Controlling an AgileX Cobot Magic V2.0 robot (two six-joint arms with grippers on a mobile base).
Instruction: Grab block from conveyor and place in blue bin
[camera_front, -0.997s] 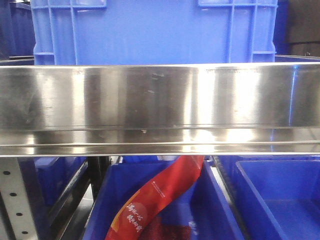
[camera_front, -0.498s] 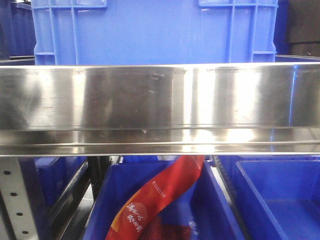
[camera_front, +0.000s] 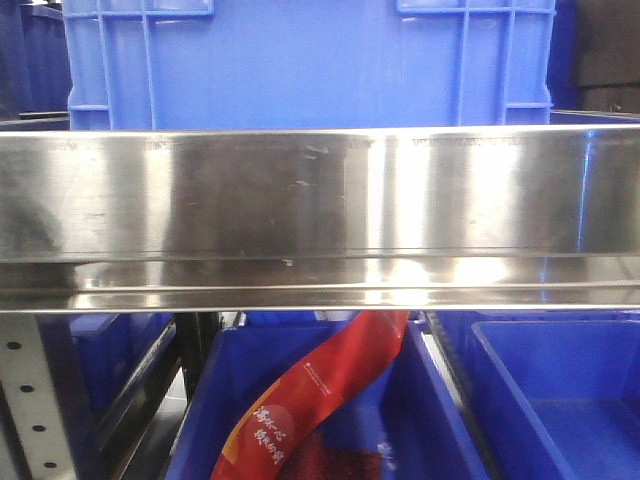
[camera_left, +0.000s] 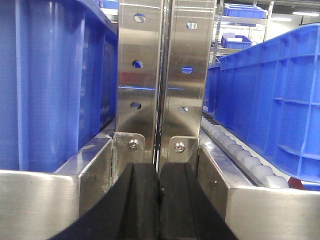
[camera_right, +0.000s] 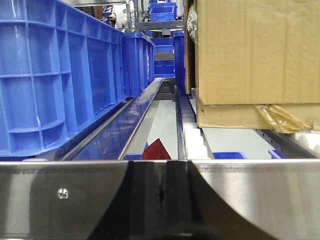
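Note:
No block and no conveyor show in any view. My left gripper (camera_left: 159, 167) is shut, its two black fingers pressed together with nothing between them; it points at a steel upright post (camera_left: 165, 75) behind a steel rail. The right gripper (camera_right: 161, 167) is also shut and empty, sitting low in front of a steel rail (camera_right: 60, 200). Blue bins are all around: a large one (camera_front: 310, 60) on the steel shelf in the front view, and lower ones (camera_front: 560, 400) beneath it. I cannot tell which is the task's bin.
A wide steel shelf beam (camera_front: 320, 210) crosses the front view. Beneath it a blue bin (camera_front: 220, 400) holds a red packet (camera_front: 320, 390). Roller tracks (camera_left: 240, 155) run beside blue crates (camera_left: 280, 100). Cardboard boxes (camera_right: 255, 55) stand on the right; a blue crate (camera_right: 55, 75) stands left.

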